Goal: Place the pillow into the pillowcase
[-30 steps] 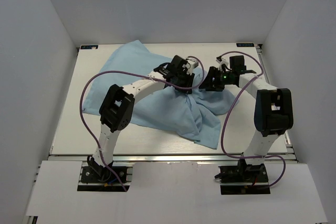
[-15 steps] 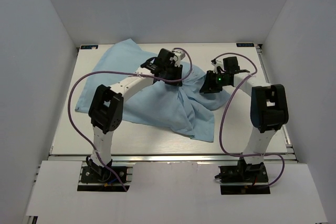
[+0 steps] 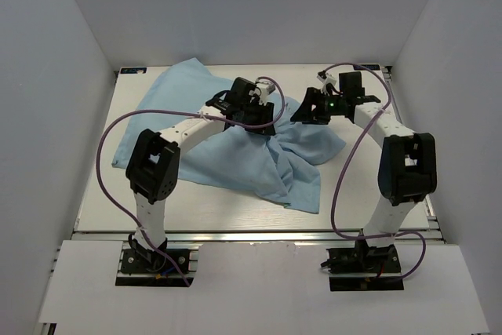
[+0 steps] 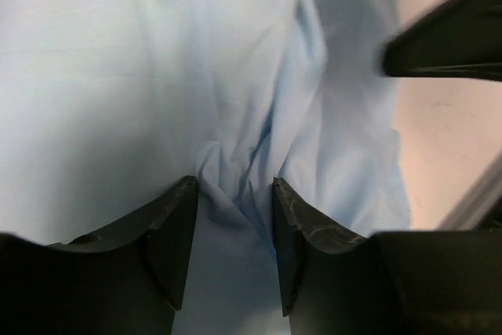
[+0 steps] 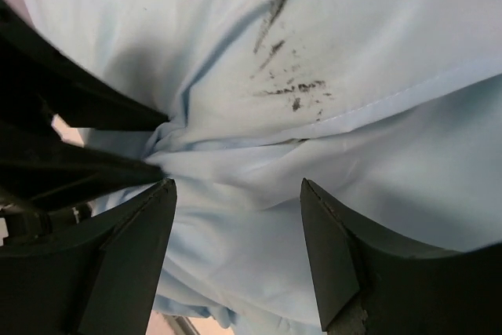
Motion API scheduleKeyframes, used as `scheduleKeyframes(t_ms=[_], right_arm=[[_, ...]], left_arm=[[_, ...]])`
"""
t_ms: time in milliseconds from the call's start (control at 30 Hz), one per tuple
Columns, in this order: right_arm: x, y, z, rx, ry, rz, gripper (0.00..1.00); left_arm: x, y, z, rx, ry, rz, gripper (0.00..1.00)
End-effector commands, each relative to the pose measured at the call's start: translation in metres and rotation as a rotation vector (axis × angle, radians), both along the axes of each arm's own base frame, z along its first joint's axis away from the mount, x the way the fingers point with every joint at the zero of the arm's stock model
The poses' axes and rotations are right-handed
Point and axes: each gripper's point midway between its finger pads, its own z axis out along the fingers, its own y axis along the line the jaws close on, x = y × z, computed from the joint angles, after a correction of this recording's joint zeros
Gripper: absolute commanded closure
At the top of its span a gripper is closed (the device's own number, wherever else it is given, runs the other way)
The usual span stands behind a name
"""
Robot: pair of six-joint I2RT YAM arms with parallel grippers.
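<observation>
Top external view first: over the last second the left pincer (image 3: 267, 119) has slid left and a touch farther back. The pillowcase (image 3: 227, 162) has gone with it, and its nearest corner now lies further left than before. The right pincer (image 3: 302, 113) has drawn off toward the back, uncovering a lobe of blue cloth just on its near side.

Over to the wrist views. On the left pincer the fingers (image 4: 176, 233) stand partway apart, wider than a moment ago, with a pucker of cloth sitting between them. We read that as a hold just let go, not a grip. The right pincer is spread wide with nothing in it; cloth lies below its tips, and dark smudges (image 5: 286, 76) mark the cloth ahead of it. The other pincer's black fingers poke into each wrist view, so the two sit close, facing across the same bunch.

What does it mean? We judge this a pause to re-grip. The cloth has been dragged and gathered, but no mouth of the case shows, so stuffing has not begun.

The pillowcase lies under both pincers, most of it spreading left of the left pincer and nearer than it, on the table (image 3: 376, 186).

We count two arms, two pincers, one pillowcase, one table and one patch of smudges. No pillow shows in any view, and we cannot tell where it is.
</observation>
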Motion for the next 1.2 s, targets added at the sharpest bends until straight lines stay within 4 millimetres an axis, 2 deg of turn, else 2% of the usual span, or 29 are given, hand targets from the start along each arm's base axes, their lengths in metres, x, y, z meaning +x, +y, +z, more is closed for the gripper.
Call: scheduleKeyframes(t_ms=[0, 33, 167, 367, 533, 633, 733, 800, 867, 967, 1033, 1067, 1100, 1133, 1167], right_arm=[[-0.007, 0.01, -0.009, 0.042, 0.081, 0.026, 0.3], [-0.007, 0.01, -0.009, 0.043, 0.078, 0.024, 0.3], [-0.014, 0.009, -0.01, 0.042, 0.081, 0.031, 0.3], [-0.023, 0.009, -0.009, 0.051, 0.106, 0.037, 0.3], [-0.03, 0.005, -0.021, 0.022, 0.136, 0.033, 0.36], [-0.036, 0.007, -0.031, 0.012, 0.159, 0.047, 0.42], [-0.038, 0.007, -0.037, 0.006, 0.171, 0.056, 0.57], [-0.042, 0.005, -0.043, -0.005, 0.181, 0.07, 0.71], [-0.045, 0.003, -0.048, -0.019, 0.182, 0.082, 0.87], [-0.053, -0.007, -0.057, -0.034, 0.204, 0.073, 1.0], [-0.05, -0.024, -0.054, -0.039, 0.167, 0.037, 1.0], [-0.057, -0.033, -0.059, -0.039, 0.178, 0.021, 1.0], [-0.057, -0.041, -0.05, -0.029, 0.143, 0.014, 1.0], [-0.055, -0.059, -0.049, -0.026, 0.133, -0.026, 1.0], [-0.058, -0.07, -0.054, -0.033, 0.134, -0.049, 1.0]], left_arm=[[-0.022, -0.016, 0.052, -0.167, -0.019, -0.115, 0.47], [-0.034, -0.024, 0.058, -0.22, 0.013, -0.179, 0.48], [-0.059, -0.046, 0.075, -0.402, 0.089, -0.291, 0.53], [-0.089, -0.073, 0.076, -0.457, 0.165, -0.429, 0.54], [-0.092, -0.08, 0.083, -0.468, 0.144, -0.442, 0.54], [-0.095, -0.084, 0.094, -0.51, 0.153, -0.47, 0.54], [-0.103, -0.087, 0.103, -0.551, 0.176, -0.507, 0.54], [-0.107, -0.088, 0.107, -0.566, 0.192, -0.52, 0.54], [-0.109, -0.089, 0.109, -0.581, 0.197, -0.525, 0.53], [-0.108, -0.09, 0.111, -0.581, 0.19, -0.531, 0.53], [-0.104, -0.087, 0.108, -0.545, 0.185, -0.499, 0.52], [-0.096, -0.087, 0.114, -0.528, 0.129, -0.5, 0.51], [-0.09, -0.086, 0.113, -0.503, 0.105, -0.48, 0.5], [-0.079, -0.08, 0.1, -0.424, 0.109, -0.399, 0.49], [-0.065, -0.08, 0.103, -0.387, 0.047, -0.382, 0.49]])
